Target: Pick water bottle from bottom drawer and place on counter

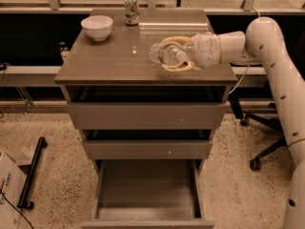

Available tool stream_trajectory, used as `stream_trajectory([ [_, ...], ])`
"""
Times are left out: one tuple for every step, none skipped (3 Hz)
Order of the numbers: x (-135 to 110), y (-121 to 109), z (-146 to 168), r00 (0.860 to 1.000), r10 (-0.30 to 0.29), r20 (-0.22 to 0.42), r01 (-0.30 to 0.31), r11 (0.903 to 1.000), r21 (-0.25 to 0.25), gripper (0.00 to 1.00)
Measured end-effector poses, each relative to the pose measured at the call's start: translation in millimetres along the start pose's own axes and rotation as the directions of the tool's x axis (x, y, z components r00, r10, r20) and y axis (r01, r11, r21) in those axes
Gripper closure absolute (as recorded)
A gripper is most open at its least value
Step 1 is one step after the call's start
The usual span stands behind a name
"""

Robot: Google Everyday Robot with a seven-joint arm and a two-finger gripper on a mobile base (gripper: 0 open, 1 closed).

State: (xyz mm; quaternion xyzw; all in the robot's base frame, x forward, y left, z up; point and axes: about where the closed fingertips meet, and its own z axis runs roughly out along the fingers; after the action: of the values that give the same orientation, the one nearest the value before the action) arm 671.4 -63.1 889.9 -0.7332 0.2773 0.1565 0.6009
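Note:
My gripper (pixel 172 56) is over the right middle of the counter (pixel 109 63), reaching in from the right on the white arm. It is shut on the water bottle (pixel 162 54), a small clear plastic bottle lying on its side between the fingers, close above or on the counter top. The bottom drawer (pixel 147 190) is pulled open below the cabinet and its tray shows nothing inside. The two drawers above it are closed.
A white bowl (pixel 96 27) stands at the counter's back left and a printed can (pixel 131 9) at the back middle. An office chair base (pixel 259 142) is on the floor at the right. A black bar (pixel 31 173) and a cardboard box (pixel 9 190) lie at the lower left.

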Motion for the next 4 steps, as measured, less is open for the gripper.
stream_trajectory([
  [13.5, -7.5, 9.7, 1.0, 0.008, -0.014, -0.008, 1.0, 0.004, 1.0],
  [24.1, -22.7, 16.8, 0.999, -0.003, -0.052, 0.004, 0.9999, 0.016, 1.0],
  [36.1, -36.8, 23.1, 0.993, -0.013, -0.121, 0.016, 0.9997, 0.021, 0.82],
  [50.0, -46.6, 32.0, 0.978, -0.022, -0.209, 0.023, 0.9997, 0.005, 0.58],
])
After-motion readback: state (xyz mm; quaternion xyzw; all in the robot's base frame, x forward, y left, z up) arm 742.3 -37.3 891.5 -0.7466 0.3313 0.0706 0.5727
